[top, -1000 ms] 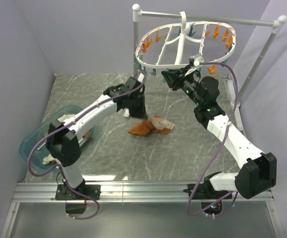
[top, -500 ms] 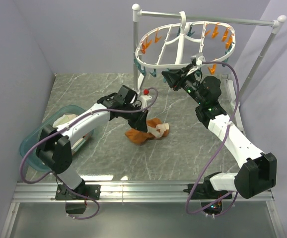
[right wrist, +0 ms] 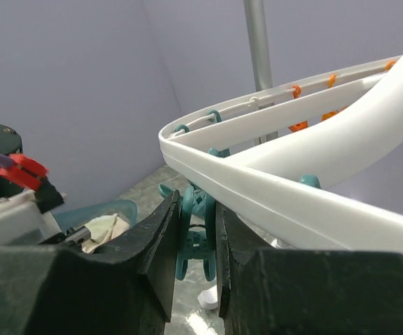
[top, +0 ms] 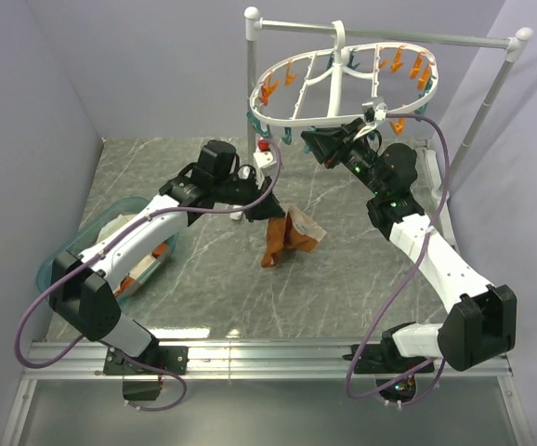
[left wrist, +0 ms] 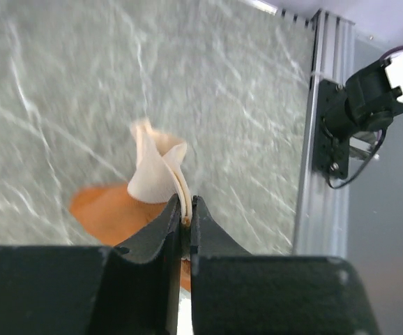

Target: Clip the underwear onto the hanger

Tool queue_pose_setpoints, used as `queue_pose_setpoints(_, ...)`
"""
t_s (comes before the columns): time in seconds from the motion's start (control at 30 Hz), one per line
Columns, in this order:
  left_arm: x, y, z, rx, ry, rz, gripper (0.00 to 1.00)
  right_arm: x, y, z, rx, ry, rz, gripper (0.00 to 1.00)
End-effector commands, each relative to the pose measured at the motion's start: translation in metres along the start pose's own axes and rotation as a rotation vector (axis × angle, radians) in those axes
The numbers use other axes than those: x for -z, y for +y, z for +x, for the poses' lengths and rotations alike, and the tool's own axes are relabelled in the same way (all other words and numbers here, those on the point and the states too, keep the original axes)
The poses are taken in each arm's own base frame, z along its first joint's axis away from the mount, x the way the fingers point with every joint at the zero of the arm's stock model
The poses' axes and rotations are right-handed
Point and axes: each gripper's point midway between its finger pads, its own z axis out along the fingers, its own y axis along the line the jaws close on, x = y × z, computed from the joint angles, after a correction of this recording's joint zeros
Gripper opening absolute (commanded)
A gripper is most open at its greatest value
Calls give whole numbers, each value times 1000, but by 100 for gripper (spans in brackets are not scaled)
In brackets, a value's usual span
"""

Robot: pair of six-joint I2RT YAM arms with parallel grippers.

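The rust-orange underwear point(top: 276, 240) with cream trim hangs from my left gripper point(top: 270, 206), which is shut on its cream waistband point(left wrist: 161, 167) and holds it lifted, its lower end at or near the table. The white oval hanger point(top: 343, 82) hangs from the pole at the back, ringed by teal and orange clothespins. My right gripper point(top: 307, 142) is under the hanger's near-left rim, shut on a teal clothespin point(right wrist: 200, 230) that hangs from the rim point(right wrist: 271, 202).
A teal tub point(top: 73, 253) with pale cloths stands at the left. The grey-white pole stand point(top: 252, 84) rises behind the hanger, its right leg point(top: 487, 102) at the right. A small white object point(right wrist: 208, 298) lies on the table under the clothespin.
My left gripper has lifted the underwear off the table and moved it back toward the hanger; the garment now hangs stretched downward. My right gripper has stayed on the teal clothespin.
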Motion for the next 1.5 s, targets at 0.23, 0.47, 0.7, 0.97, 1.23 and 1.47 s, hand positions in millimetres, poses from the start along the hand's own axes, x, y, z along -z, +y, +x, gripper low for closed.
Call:
queue_pose_setpoints(0.23, 8, -9, -76, -176, -198, 83, 0, 6, 56, 27, -147, 113, -275, 0)
queue_pose_setpoints(0.47, 9, -6, -92, -221, -244, 90, 0, 9, 59, 30, -157, 118, -291, 0)
queue_pose_setpoints(0.7, 6, -2, -109, -307, -300, 104, 0, 8, 60, 29, -161, 115, -300, 0)
queue_pose_setpoints(0.97, -1, 12, -129, -329, -362, 108, 0, 6, 56, 29, -160, 120, -285, 0)
queue_pose_setpoints(1.23, -2, 9, -129, -369, -372, 147, 0, 5, 56, 31, -155, 127, -293, 0)
queue_pose_setpoints(1.47, 4, 2, -115, -447, -372, 253, 0, 5, 59, 30, -155, 124, -326, 0)
